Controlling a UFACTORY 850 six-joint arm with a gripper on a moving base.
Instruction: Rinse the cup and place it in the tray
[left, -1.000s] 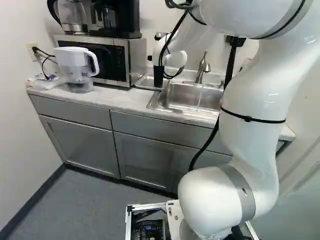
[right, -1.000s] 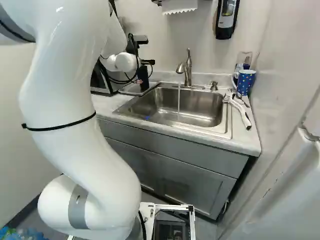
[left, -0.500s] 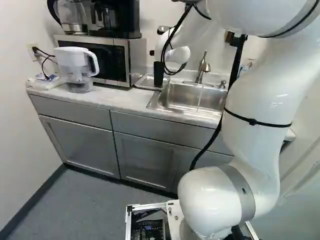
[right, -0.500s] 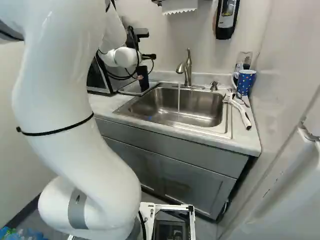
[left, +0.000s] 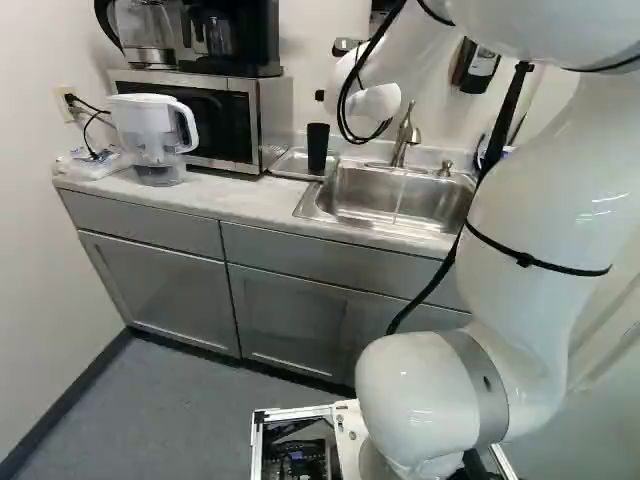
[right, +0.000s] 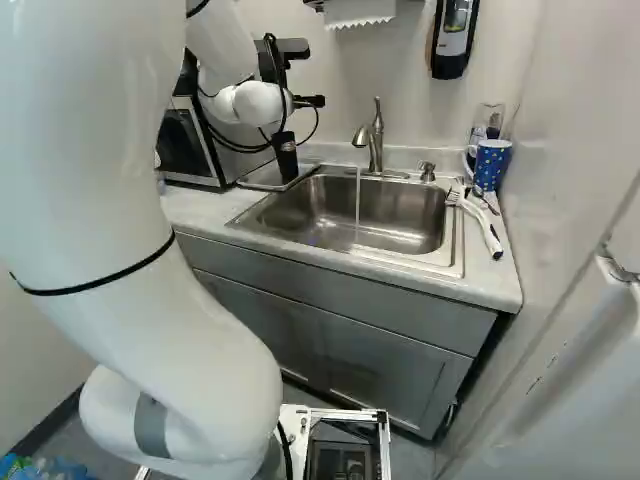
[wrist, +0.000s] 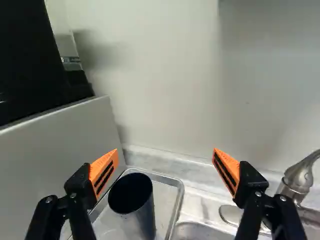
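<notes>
- Hand (wrist: 165, 171), one, black with two orange pads: released, its pads wide apart, gripping nothing.
- One dark, tapering, round cup (wrist: 132, 205), upright under the hand, nearer the pad on the microwave side.
- One shallow metal tray (wrist: 180, 194), under the hand, bearing that cup; placing looks finished. Whether rinsing is done, I cannot tell.
- Next move: draw the hand clear without tipping the cup.
- One brushed-metal tap (right: 376, 140), just beside the hand, away from the microwave, water running.
- One steel sink (right: 400, 242), below that tap.
- One silver-and-black microwave (left: 272, 125), at the hand's other side.
- One blue spotted mug (right: 492, 165), farther off, past the sink.
</notes>
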